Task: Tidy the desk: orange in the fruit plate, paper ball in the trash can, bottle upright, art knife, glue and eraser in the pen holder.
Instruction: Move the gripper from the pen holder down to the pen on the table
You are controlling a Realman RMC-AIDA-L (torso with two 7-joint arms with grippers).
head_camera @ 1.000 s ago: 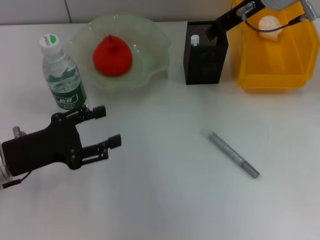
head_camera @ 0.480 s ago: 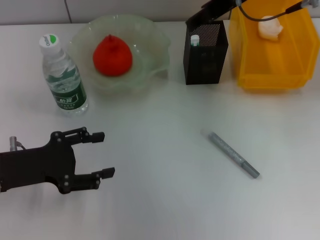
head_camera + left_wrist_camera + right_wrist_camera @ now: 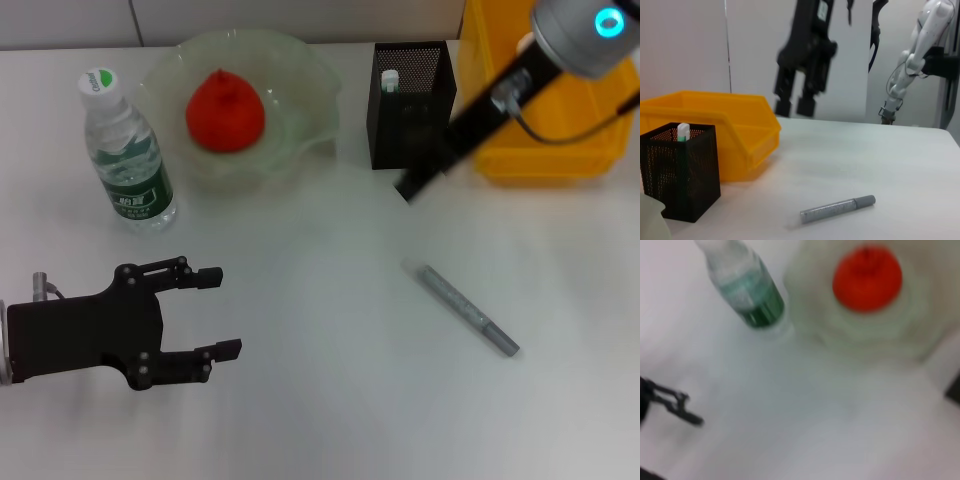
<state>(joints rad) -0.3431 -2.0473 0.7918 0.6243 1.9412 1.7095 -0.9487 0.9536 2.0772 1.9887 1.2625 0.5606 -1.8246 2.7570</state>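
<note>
art knife (image 3: 461,309) lies flat on the desk (image 3: 320,400), near the pen holder (image 3: 410,105) — that's what you have left. orange (image 3: 224,110) sits in the fruit plate (image 3: 300,75), bottle (image 3: 127,155) stands upright beside it, a white stick (image 3: 389,80) stands in the holder; you can't see the paper ball. right gripper (image 3: 420,180) hangs just beside the holder, fingers apart, empty. left gripper (image 3: 205,310) is well apart, spread, empty. cap lettering unreadable.
</note>
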